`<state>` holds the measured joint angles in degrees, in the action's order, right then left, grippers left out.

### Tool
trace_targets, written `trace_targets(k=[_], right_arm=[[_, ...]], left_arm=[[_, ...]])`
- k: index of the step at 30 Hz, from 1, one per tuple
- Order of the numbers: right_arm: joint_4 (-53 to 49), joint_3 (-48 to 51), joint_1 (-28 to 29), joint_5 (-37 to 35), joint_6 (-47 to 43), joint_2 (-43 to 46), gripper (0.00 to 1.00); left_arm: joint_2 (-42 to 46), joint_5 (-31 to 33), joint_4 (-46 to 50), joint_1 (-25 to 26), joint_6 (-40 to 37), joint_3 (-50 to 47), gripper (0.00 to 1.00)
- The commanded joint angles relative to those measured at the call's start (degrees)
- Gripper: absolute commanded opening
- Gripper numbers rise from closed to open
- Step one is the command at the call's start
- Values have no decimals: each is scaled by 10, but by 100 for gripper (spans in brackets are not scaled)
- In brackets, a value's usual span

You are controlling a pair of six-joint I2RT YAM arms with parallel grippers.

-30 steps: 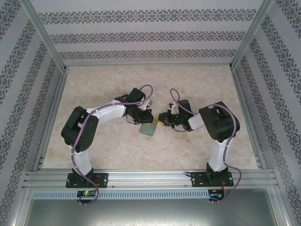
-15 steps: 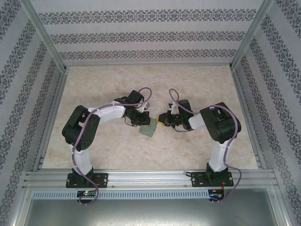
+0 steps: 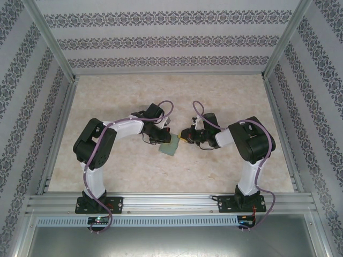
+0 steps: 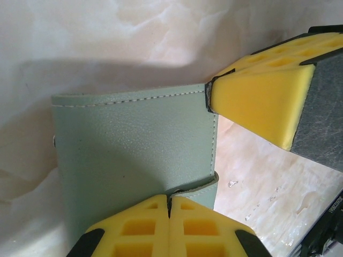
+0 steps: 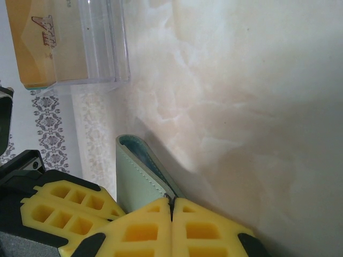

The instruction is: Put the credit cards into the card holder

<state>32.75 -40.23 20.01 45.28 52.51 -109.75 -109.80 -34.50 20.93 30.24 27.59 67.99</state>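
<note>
Now | step, judged: opening wallet [image 4: 134, 144], at middle of counter [image 5: 241, 80] between arms | left pincer [image 4: 169, 214] clamped on its flap edge | right pincer [image 5: 171, 214] clamped on opposite edge | next: likely part flaps gently, exposing slots without slipping.

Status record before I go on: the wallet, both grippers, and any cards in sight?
wallet: sage green, folded, gripped from two sides
left gripper: fingers shut on the wallet's flap edge
right gripper: fingers shut on the wallet's opposite edge
cards: none visible in the wallet or in either gripper
other: clear case holding a tan card-like thing, apart from the wallet; cannot tell what it is
task: no card insertion visible yet
</note>
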Motion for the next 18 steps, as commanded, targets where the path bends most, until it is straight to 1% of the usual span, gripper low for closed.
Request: trace_targets(k=[1,6,10,18], right_arm=[[-9,-3,3,-14,-8,-1,0],[-5,-1,3,-14,-7,1,0],[-7,-1,3,-14,-8,0,0],[-6,-6,5,-16,-4,-2,0]], left_arm=[[0,-5,-20,-6,-7,11,0],[-16,-33,-40,-7,3,17,0],[-5,-52,-74,-7,18,1,0],[-16,-25,-31,-7,-11,17,0]])
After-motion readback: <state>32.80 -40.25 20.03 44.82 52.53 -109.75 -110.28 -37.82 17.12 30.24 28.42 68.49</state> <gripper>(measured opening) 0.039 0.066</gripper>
